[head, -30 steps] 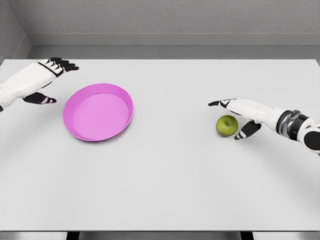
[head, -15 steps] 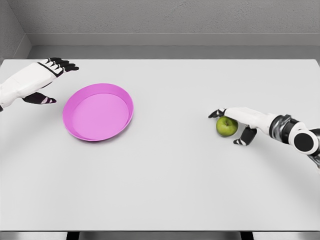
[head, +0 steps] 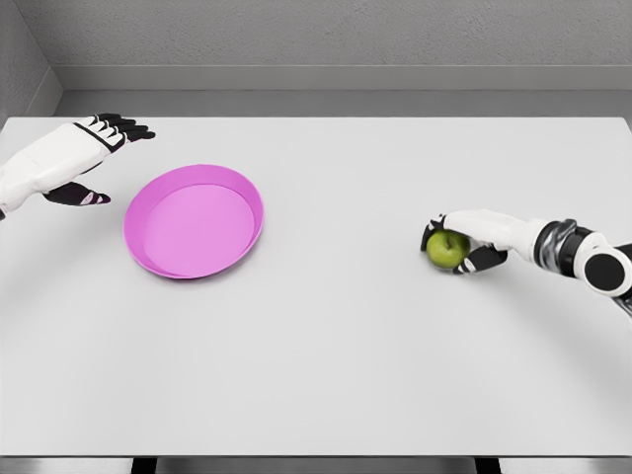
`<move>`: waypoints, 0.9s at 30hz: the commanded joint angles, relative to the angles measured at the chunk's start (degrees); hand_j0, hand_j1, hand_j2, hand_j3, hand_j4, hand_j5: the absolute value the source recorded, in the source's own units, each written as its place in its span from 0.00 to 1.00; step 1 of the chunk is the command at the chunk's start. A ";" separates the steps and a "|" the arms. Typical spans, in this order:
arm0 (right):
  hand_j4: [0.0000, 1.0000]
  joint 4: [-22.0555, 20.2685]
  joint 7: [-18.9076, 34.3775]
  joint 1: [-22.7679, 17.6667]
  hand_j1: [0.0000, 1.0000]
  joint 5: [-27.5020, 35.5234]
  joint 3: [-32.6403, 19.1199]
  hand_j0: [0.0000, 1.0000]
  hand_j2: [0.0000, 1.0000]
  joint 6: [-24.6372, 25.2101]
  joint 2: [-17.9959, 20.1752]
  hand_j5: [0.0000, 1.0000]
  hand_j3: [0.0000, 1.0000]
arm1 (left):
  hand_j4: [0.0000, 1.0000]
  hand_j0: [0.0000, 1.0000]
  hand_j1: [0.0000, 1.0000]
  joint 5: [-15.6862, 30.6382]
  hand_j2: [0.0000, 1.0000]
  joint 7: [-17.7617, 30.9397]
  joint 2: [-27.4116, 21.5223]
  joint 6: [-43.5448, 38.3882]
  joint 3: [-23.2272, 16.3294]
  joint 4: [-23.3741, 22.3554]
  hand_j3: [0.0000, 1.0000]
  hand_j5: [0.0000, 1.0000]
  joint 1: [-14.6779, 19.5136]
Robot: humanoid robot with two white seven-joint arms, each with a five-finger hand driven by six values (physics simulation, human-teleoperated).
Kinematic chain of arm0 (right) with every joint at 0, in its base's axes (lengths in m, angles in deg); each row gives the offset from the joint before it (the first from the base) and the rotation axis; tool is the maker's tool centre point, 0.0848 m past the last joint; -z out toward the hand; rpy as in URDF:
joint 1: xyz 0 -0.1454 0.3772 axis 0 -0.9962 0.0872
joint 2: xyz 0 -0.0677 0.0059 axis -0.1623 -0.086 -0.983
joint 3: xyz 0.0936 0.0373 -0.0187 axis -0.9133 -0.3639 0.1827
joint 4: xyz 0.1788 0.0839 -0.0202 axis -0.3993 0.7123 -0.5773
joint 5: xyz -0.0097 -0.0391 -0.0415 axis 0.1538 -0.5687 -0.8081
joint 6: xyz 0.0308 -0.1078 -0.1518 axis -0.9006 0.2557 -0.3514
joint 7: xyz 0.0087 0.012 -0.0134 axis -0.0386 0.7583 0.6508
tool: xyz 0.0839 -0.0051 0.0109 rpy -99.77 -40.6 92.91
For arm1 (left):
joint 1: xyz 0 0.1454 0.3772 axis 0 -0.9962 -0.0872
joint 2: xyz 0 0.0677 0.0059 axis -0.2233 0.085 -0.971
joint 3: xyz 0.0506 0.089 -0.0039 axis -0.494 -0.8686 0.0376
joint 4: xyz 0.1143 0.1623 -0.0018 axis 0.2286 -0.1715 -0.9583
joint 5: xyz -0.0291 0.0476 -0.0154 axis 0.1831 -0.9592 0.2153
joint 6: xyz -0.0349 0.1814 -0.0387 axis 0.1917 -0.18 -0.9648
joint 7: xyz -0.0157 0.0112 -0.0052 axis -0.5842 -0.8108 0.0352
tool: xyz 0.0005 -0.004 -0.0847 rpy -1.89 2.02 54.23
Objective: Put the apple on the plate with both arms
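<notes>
A green apple rests on the white table at the right. My right hand is curled around it, fingers over its top and far side, thumb against its near right side. The pink plate lies on the table at the left, with nothing on it. Beyond the plate's left rim my left hand hovers with its fingers stretched out and holds nothing.
The white table spans the whole view, with its front edge at the bottom. A grey wall runs along the back and the left corner.
My right hand has lowered onto the apple and its fingers have curled around it. The apple, the plate and the left arm have stayed where they were.
</notes>
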 commanded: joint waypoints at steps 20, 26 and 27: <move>0.35 -3.73 3.17 4.66 0.35 0.12 0.08 0.35 0.35 0.33 -10.18 0.35 0.35 | 1.00 1.00 1.00 0.36 1.00 -0.03 -0.06 0.02 0.16 0.74 1.00 1.00 0.00; 0.35 -3.64 3.26 4.92 0.35 0.12 0.61 0.35 0.35 0.33 -12.81 0.35 0.35 | 1.00 1.00 1.00 0.45 1.00 -0.12 -0.06 0.02 0.25 0.74 1.00 1.00 -0.09; 0.35 -3.64 3.26 5.01 0.35 0.12 0.78 0.35 0.35 0.42 -13.34 0.35 0.35 | 1.00 1.00 1.00 0.45 1.00 -0.12 -0.15 0.02 0.16 0.74 1.00 1.00 0.00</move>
